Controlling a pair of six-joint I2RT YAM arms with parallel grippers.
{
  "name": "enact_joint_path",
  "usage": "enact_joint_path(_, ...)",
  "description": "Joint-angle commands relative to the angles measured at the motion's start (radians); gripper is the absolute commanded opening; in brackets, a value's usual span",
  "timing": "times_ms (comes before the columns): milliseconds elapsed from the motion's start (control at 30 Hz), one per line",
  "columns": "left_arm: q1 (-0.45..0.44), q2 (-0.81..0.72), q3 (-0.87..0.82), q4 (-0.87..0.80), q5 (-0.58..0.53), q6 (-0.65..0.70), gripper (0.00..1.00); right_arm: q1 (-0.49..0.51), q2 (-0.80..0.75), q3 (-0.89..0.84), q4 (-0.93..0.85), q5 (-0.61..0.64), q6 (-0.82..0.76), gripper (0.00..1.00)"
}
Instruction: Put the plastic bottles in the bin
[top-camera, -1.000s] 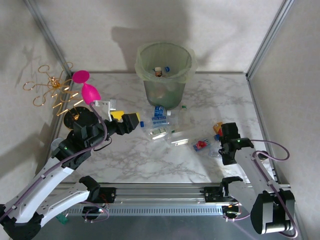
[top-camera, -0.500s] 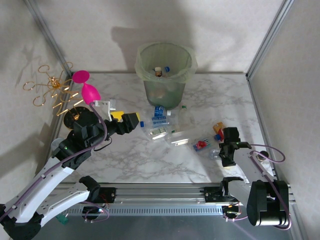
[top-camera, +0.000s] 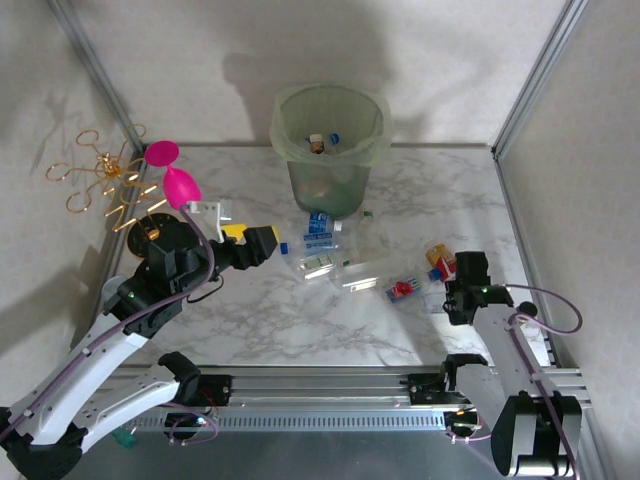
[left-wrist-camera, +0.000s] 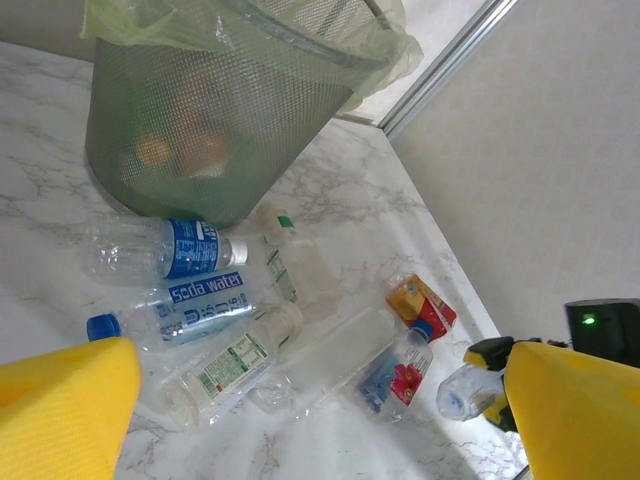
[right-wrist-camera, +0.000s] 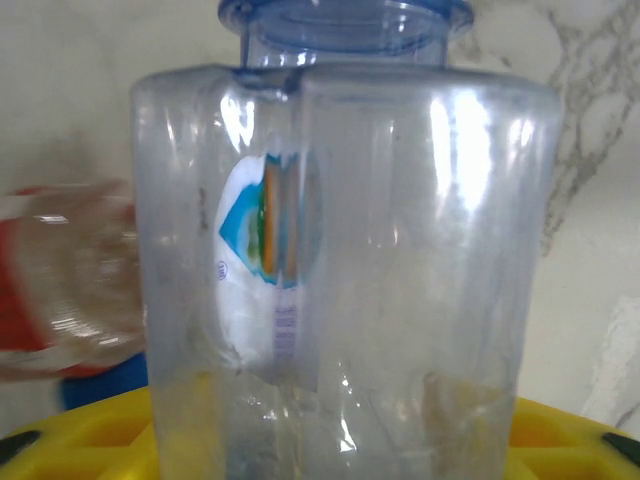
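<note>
Left hand (top-camera: 266, 242) hangs over the marble desk (top-camera: 300, 325) with its yellow fingers (left-wrist-camera: 70, 400) spread wide and nothing between them, facing the scatter of plastic bottles in front of the bin (top-camera: 372, 140). Right hand (top-camera: 455, 298) sits low at the right side of the desk, hard against a clear bottle (right-wrist-camera: 340, 270) with a blue rim. That bottle lies right over a yellow pad (right-wrist-camera: 100, 435) in the right wrist view, but I cannot tell whether the fingers are clamped on it. Just in front of the bin lie two blue-labelled bottles (left-wrist-camera: 190, 248), a white-labelled one (left-wrist-camera: 235, 365) and a bare clear one (left-wrist-camera: 335, 350). A red-labelled bottle (left-wrist-camera: 395, 375) lies nearer the right hand. More bottles sit inside the bin. A pink ornament (top-camera: 175, 180) stands at the far left.
</note>
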Motion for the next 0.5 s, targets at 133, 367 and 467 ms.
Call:
enact_joint_path(133,-0.009,-0.015,0.062,-0.035,-0.034,0.019,0.94,-0.007,-0.083,0.146,0.0,0.006,-0.215,0.49)
enact_joint_path(367,-0.009,-0.021,0.08,-0.051,-0.047,0.03,0.94,-0.005,-0.146,0.226,0.216,-0.178,-0.555,0.5)
enact_joint_path(467,-0.009,-0.016,0.085,-0.056,-0.051,0.035,0.94,-0.003,-0.144,0.26,0.31,-0.307,-0.654,0.5)
